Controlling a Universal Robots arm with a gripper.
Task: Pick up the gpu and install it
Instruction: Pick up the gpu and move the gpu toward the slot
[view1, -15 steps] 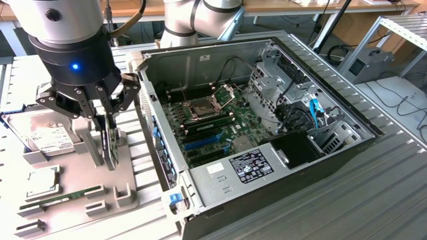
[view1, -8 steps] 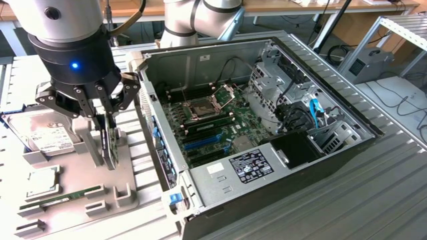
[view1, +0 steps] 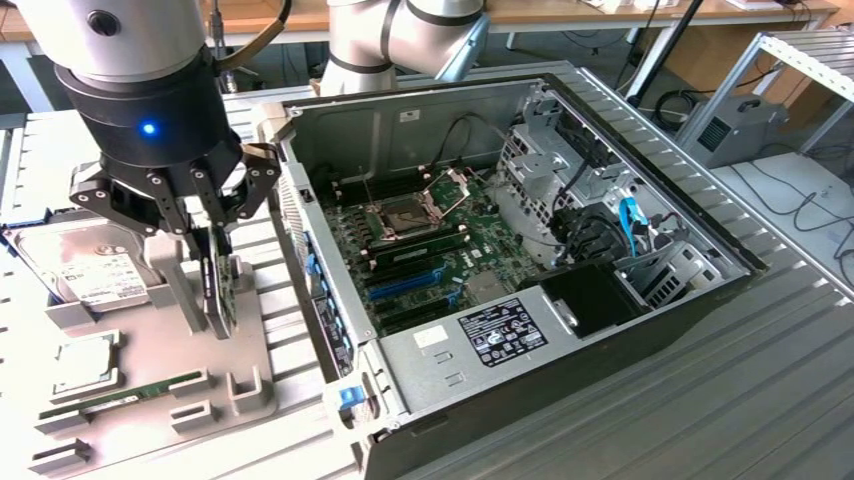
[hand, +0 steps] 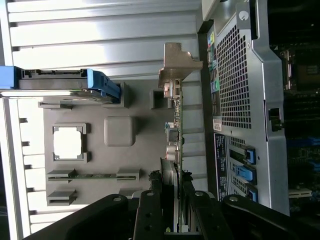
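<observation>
1. Gripping stage: gripper (view1: 203, 248) fingers clamp the gpu (view1: 222, 295) by its upper edge.
2. The gpu hangs above the grey holder (view1: 147, 400), beside the case (view1: 534, 380), already lifted.
3. Motherboard (view1: 427, 240) carries no card; installing remains.

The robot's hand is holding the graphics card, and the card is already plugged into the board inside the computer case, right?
Not quite. The hand does hold the graphics card, but the card isn't inside the computer case. It hangs in the air above the grey holder beside the case, as the exterior view shows.
</observation>
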